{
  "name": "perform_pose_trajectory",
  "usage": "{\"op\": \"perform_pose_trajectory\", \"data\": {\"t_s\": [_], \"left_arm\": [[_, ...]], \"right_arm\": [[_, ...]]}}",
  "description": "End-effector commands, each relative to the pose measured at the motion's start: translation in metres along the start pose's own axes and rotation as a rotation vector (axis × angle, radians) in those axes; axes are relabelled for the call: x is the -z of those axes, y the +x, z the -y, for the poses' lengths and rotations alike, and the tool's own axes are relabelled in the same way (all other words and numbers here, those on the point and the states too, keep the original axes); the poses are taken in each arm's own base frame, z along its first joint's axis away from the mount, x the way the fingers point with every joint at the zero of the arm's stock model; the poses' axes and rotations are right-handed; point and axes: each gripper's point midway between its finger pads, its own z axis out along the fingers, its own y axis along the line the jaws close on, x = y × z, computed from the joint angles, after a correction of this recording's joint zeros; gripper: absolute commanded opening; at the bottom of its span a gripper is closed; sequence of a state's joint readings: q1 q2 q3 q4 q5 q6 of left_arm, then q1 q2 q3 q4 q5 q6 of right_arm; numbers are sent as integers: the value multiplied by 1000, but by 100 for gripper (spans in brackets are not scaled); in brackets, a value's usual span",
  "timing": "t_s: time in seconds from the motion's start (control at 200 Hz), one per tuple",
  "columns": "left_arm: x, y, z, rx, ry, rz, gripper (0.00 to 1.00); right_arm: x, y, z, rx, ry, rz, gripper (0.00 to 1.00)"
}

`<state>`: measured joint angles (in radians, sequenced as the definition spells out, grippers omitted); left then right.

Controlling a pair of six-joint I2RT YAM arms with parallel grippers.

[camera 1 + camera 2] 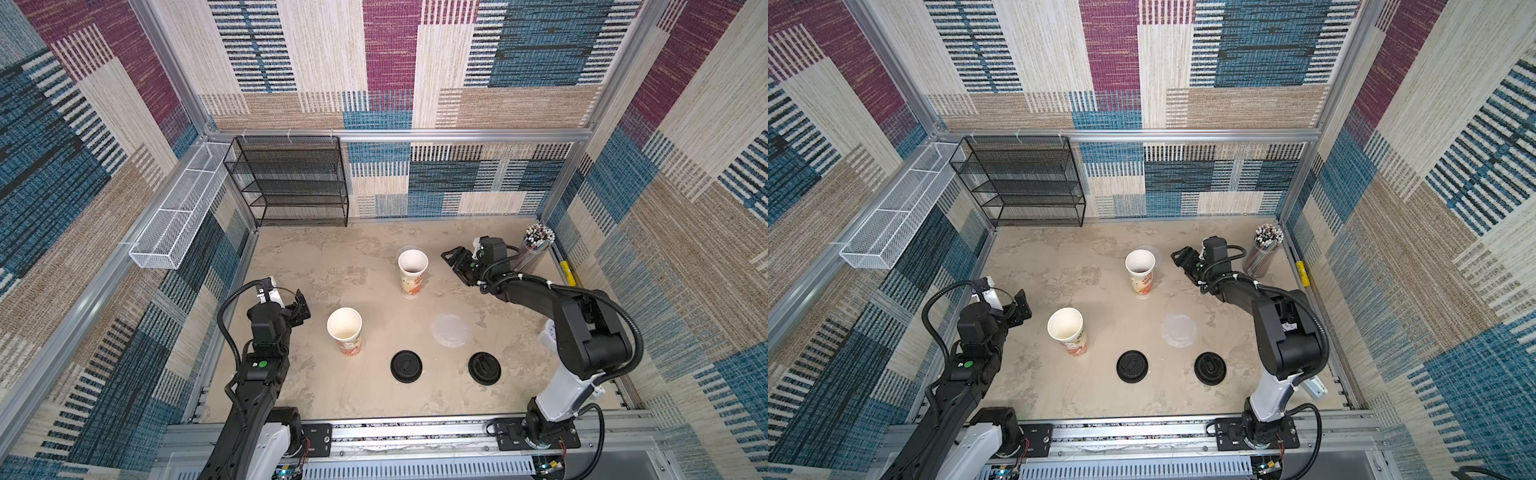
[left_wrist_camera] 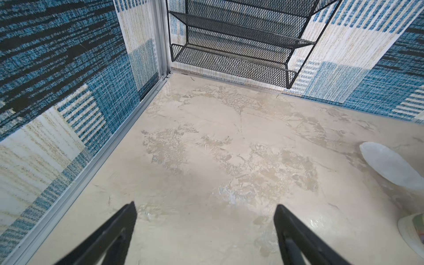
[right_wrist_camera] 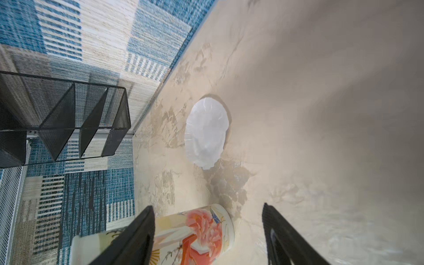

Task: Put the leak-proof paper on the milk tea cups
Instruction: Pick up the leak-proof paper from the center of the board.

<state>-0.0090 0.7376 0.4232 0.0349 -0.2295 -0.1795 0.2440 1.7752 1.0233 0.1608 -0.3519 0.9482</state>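
left gripper [image 1: 300, 309] is spread wide with nothing in it. its wrist view shows only bare table [image 2: 206, 149] between the jaws. it hangs idle, my guess is to keep out of the other arm's way. left cup [image 1: 345, 332] stands upright just off its fingertips, on the side toward the right arm. its mouth is uncovered and the inside is white, with nothing in it that i can see.

right cup [image 1: 412, 274] is also upright and uncovered. it's well ahead of the left gripper and just beside the right gripper's tips, not touching. there's a dark patch low inside, drink or shadow, can't tell. back sheet [image 1: 404, 250] lies on the table just past that cup, partly hidden behind its rim in both top views. in the right wrist view it's straight ahead of the jaws.

two black lids [image 1: 406, 365] lie flat, well back toward both arm bases, unused. front sheet [image 1: 450, 329] lies flat on the table, a short way back from the right gripper's tips, toward the bases.

right gripper [image 1: 455, 259] has its jaws apart and grips nothing. it's aimed past the right cup toward the back sheet, so it's likely lining up that pick. the sheet is thin and flat on the table, so an edge pinch looks fiddly. straw holder [image 1: 536, 245] stands behind its wrist, packed with straws.

neither cup has paper on it yet.
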Motion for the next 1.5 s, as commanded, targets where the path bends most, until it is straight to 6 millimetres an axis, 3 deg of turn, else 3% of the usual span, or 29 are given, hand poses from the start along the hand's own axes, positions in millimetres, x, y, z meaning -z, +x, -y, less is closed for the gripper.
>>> {"op": "perform_pose_trajectory", "data": {"t_s": [0.0,0.276,0.681,1.493], "left_arm": [[2,-1,-1,29,-4,-11,96],[5,-4,-2,42,-8,-2,96],[7,-5,-4,58,-16,1,95],[8,-9,-6,62,-28,14,95]], "right_arm": [[-16,4,-11,-62,-23,-3,75],[-47,17,0,-135,-2,-50,67],[-79,16,13,-176,43,-82,57],[-114,21,50,-237,162,-110,44]]}}
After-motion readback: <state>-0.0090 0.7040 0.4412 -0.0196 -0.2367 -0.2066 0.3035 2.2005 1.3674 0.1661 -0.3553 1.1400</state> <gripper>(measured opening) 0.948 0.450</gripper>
